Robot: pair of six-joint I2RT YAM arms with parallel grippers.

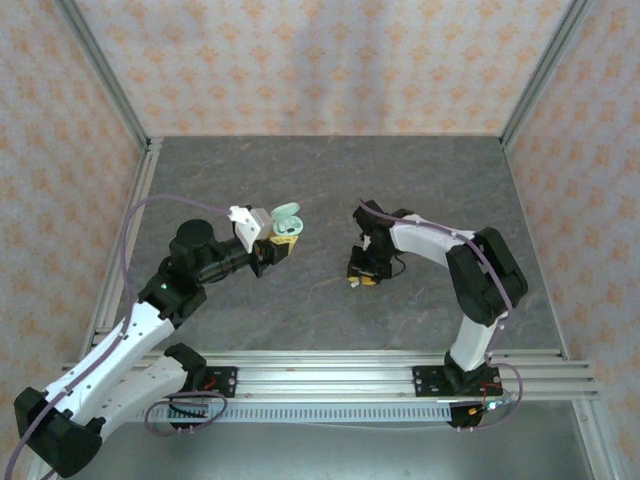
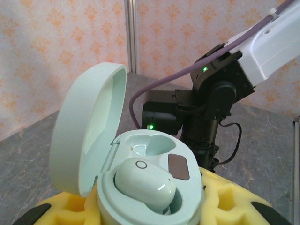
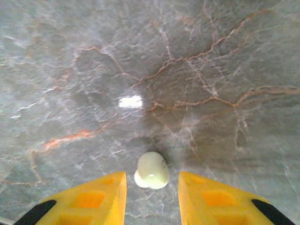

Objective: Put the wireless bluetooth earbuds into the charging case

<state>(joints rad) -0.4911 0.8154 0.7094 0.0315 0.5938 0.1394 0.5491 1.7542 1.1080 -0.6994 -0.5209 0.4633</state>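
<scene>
Above the table, in the top view, the left pincer is clamped on an open case, lifted clear of the grey surface with its lid tipped away from the wrist. Well apart to that pincer's right, the right pincer points down at the table, low over it.

From the left wrist, yellow foam fingers squeeze the case from both sides. It is a smooth, pale mint oval shell, pebble-shaped, with the lid hinged up on the left. Two moulded wells sit inside. The well nearer the wrist holds a seated earbud, a glossy rounded mint bit with a small ring on top. The farther well is bare, with a small brown pad beside it. Beyond the case stands the black wrist of the right arm.

From the right wrist, the yellow pads stand apart, gripping nothing. A loose earbud, whitish-green and rounded, lies on the table between the two tips, touching neither. The surface is grey stone-patterned with rusty veins and one bright glare spot ahead of the tips.
</scene>
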